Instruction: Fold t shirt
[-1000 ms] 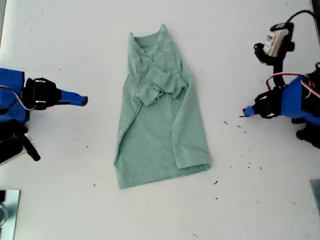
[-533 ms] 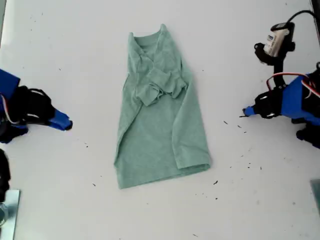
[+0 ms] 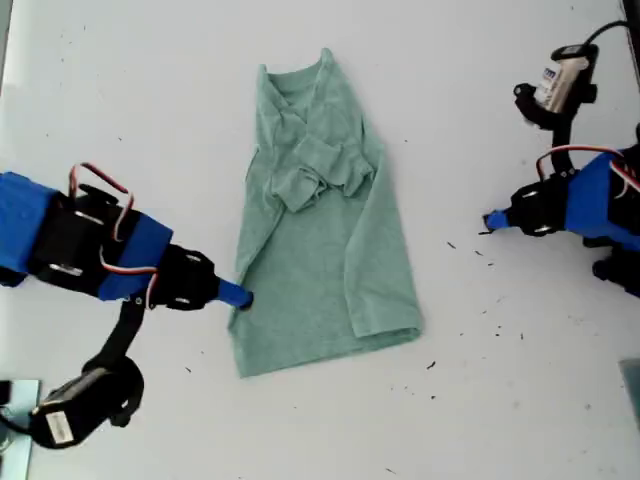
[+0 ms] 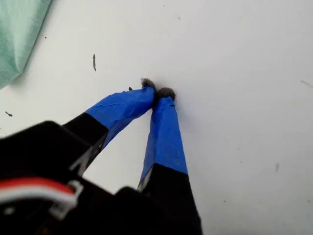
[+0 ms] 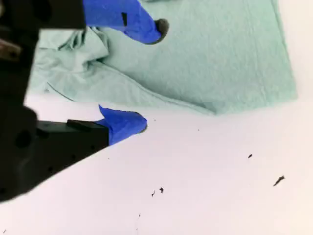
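The t shirt is pale sage green and lies lengthwise on the white table, neck toward the exterior view's top, with a sleeve bunched across its chest. My second gripper comes in from the exterior view's left and is open at the shirt's lower side edge. In the second wrist view this gripper has one blue fingertip over the t shirt, the other over bare table beside the edge. My first gripper, at the exterior view's right, is shut on nothing, apart from the t shirt.
The white table carries small dark specks toward the exterior view's lower right. A metal object sits at that view's lower left corner. The first arm's wrist camera stands raised near that view's upper right.
My second arm swung in from the exterior view's left edge, down and across to the shirt's lower side edge. My first arm has stayed still. The shirt has not moved.
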Robot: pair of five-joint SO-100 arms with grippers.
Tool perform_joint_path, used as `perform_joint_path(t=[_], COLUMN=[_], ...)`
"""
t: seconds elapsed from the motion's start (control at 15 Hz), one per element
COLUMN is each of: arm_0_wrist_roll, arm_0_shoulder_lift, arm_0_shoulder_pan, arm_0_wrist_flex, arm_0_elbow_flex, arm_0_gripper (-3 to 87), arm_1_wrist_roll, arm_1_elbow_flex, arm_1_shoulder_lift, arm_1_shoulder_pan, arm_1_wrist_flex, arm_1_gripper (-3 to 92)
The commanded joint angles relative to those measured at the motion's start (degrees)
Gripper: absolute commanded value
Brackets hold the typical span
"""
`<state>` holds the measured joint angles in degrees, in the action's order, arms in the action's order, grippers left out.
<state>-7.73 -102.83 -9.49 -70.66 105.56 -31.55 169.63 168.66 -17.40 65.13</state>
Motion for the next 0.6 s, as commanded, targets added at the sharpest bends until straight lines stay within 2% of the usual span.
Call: perform_joint_path(t=[0.0,0.13,0.2,0.27,0.33,0.53], arm_0_wrist_roll=[0.5,0.0,-1.0,-1.1,-2.2,-6.3], arm_0_shoulder_lift=[6.9,15.6,18.4,20.0,19.6,2.3], arm_0_shoulder_pan=[0.2,-0.5,-0.4,-0.1,0.1,0.5], arm_0_wrist_flex=[8.7,13.3,14.4,14.6,13.1,-2.9], arm_0_elbow_flex=[1.5,0.4,0.4,0.4,0.6,-1.1], arm_0_gripper=[24.8,24.1,18.4,7.3,-0.2,-0.2], arm_1_wrist_roll=[0.5,0.4,0.4,0.4,0.4,0.4], arm_1_elbow_flex=[0.0,0.1,0.1,0.1,0.2,0.6], arm_1_shoulder_lift=[0.2,0.2,0.2,0.3,0.5,1.6], arm_1_shoulder_pan=[0.2,0.3,0.4,0.5,0.6,0.7], arm_1_wrist_flex=[0.5,0.5,0.4,0.4,0.5,0.8], arm_1_gripper=[2.2,2.2,2.2,2.2,2.2,2.2])
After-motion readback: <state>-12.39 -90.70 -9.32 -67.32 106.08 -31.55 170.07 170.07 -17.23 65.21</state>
